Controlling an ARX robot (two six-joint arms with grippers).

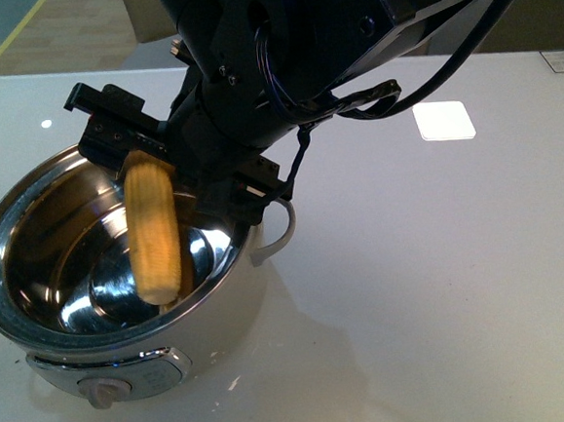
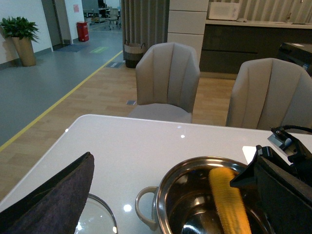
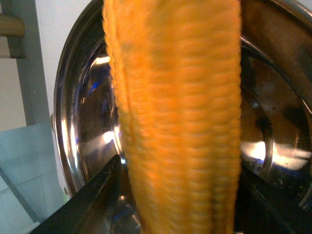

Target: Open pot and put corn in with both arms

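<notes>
Your right tool (image 1: 153, 187) is opening around one corn (image 1: 154, 231), cob tilted inside one open pot (image 1: 38, 333) on the tabletop (image 1: 444, 286); left tool unseen, two chairs (image 2: 168, 80) behind.

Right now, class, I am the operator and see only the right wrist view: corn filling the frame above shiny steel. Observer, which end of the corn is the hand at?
Observer: The right hand is opening around the corn at its upper end, and the corn is nearly upright.
Operator: Is its lower end inside the pot?
Observer: In the front view the tip appears to be below the rim of the pot. I cannot tell whether it touches the bottom.
Operator: Where is the lid?
Observer: The left wrist view shows a glass lid lying on the table beside the pot.
</notes>
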